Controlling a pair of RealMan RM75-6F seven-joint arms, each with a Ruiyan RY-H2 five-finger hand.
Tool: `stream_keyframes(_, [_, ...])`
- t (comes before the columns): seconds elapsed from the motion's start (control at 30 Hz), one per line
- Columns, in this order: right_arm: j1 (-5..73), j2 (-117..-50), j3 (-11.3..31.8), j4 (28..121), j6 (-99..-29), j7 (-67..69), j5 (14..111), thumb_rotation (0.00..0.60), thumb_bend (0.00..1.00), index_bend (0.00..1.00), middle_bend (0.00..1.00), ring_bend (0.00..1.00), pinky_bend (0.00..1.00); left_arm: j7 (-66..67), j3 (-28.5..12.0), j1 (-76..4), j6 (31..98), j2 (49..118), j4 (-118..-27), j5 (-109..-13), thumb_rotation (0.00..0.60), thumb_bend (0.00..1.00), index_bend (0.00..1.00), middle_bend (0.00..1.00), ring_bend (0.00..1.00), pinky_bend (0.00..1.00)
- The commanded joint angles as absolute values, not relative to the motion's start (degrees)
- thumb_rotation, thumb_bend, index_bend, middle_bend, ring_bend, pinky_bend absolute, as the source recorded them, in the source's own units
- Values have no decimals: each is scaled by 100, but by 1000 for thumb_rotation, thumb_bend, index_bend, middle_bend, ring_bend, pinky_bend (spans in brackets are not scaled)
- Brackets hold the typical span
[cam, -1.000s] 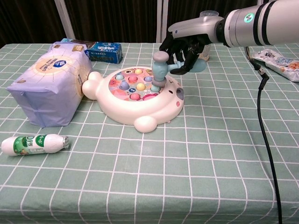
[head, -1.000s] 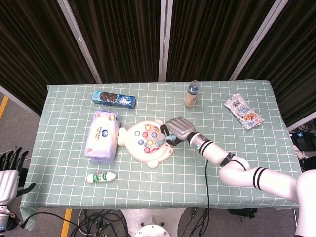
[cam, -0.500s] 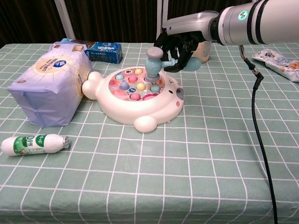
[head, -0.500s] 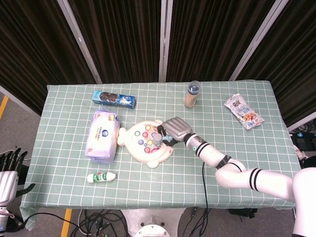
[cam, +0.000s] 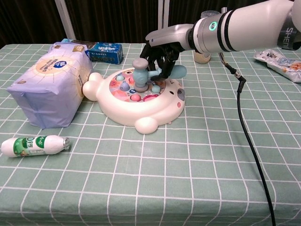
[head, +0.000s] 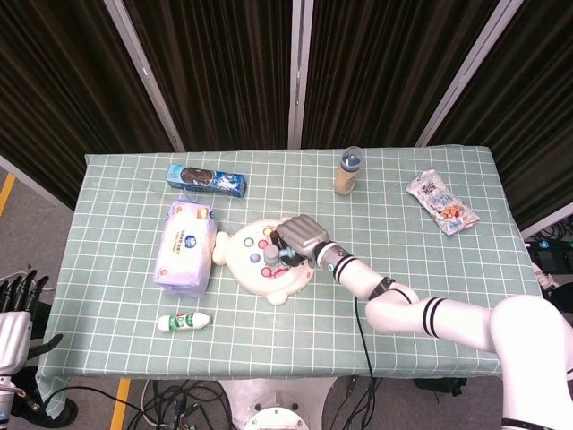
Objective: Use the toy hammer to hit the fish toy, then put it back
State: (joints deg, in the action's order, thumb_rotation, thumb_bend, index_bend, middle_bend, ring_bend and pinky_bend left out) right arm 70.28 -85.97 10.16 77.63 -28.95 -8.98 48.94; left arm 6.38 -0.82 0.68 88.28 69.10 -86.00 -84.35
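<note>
Cream plastic fish toy (head: pixel 264 257) with coloured pegs lies mid-table in the head view, a purple tissue pack (head: pixel 184 244) at its 9 o'clock. The right hand (head: pixel 300 236) grips the pale blue toy hammer (head: pixel 271 257), head down, to strike. The left hand (head: pixel 11 309) hangs off-table, fingers spread.

In the chest view, the hammer (cam: pixel 141 75) now meets pegs further left than 1 second ago.
</note>
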Motion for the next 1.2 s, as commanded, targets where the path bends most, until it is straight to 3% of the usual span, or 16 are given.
stream_keyframes(0.03, [6996, -8480, 1088, 7959, -3020, -835, 4906, 600, 720, 818, 684, 602, 770, 637, -83, 72, 8833, 6909, -8598, -8439, 600, 52, 101, 20, 0, 0])
stream_keyframes(0.4, [7492, -8723, 1123, 7666, -2788, -969, 4468, 600, 719, 820, 684, 602, 770, 653, -94, 83, 8828, 6890, -8624, -8417, 600, 52, 101, 20, 0, 0])
stream_keyframes(0.73, [7892, -8997, 839, 7355, -2776, -1255, 3979, 600, 720, 820, 685, 602, 770, 603, -90, 100, 8798, 6907, -8580, -8384, 600, 52, 100, 20, 0, 0])
stream_keyframes(1.0, [7514, -8326, 1072, 8064, -3237, -904, 4162, 600, 720, 820, 685, 603, 771, 647, -83, 120, 8891, 6880, -8623, -8471, 600, 52, 101, 20, 0, 0])
stream_keyframes(1.2, [6878, -7699, 859, 8408, -3443, -604, 4498, 600, 720, 820, 682, 602, 771, 748, -70, 107, 8923, 6854, -8711, -8557, 600, 52, 101, 20, 0, 0])
